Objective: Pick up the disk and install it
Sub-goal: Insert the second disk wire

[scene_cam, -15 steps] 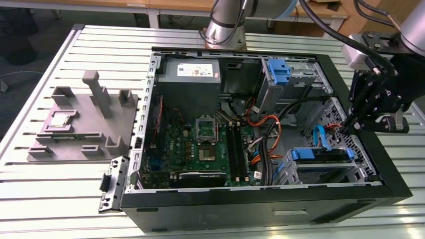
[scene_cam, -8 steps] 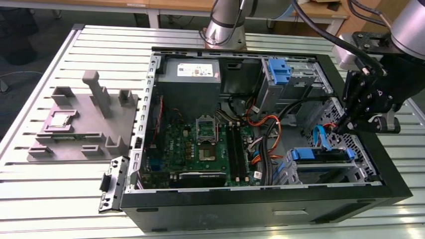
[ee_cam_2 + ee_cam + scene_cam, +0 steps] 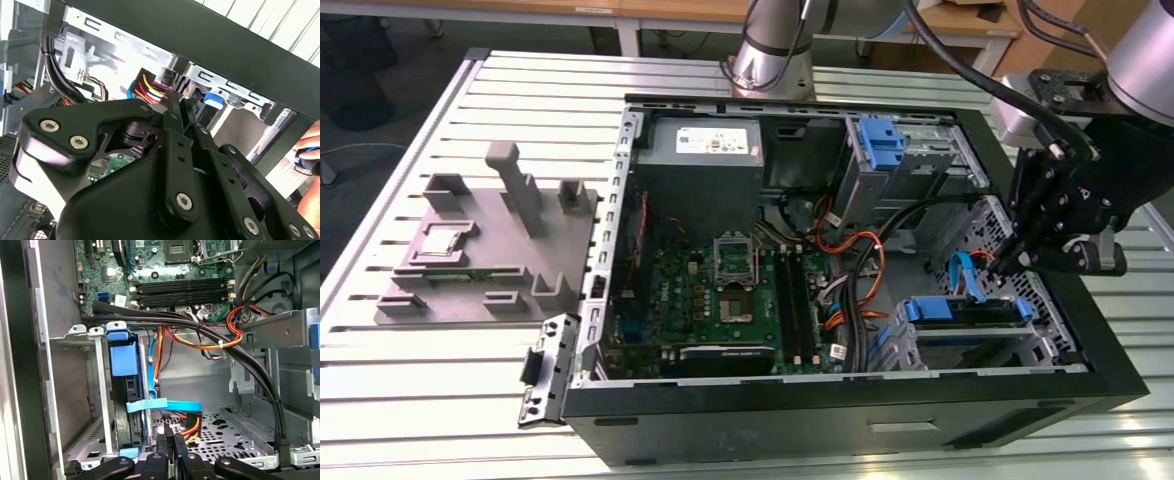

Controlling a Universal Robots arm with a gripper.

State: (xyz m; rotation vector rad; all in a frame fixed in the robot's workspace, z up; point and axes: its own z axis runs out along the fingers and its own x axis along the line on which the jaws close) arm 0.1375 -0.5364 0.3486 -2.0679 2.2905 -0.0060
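claw [image 3: 1070, 262] fingers nearly closed, apparently gripping something | hovers inside open computer case [image 3: 854, 400] | disk [image 3: 127, 405], apparently seated edge-on in bay | labels unreadable

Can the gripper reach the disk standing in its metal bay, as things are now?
Probably yes. The gripper hangs beside the disk inside the open case; a flat blue cable and other wires cross near it.
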